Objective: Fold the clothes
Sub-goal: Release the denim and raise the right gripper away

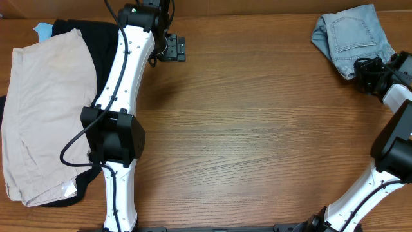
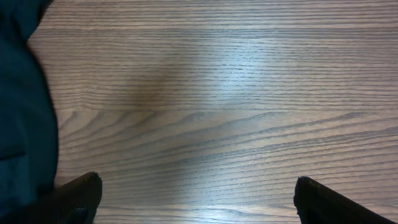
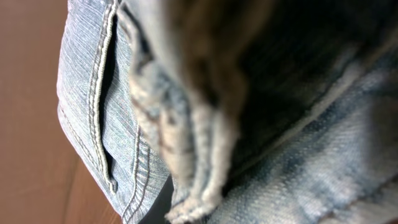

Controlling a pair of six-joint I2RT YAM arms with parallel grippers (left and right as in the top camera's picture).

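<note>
Denim shorts lie bunched, pinched by right claw.

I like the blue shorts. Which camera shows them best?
Overhead: almost all of the denim shorts show, bunched at the far right. Right wrist gives only a blurry close-up of stitching; left wrist shows none.

Faded denim shorts (rough weave), smooth wood-grain table, matt beige cloth

Soft glare on table; denim shorts blurred.
</note>
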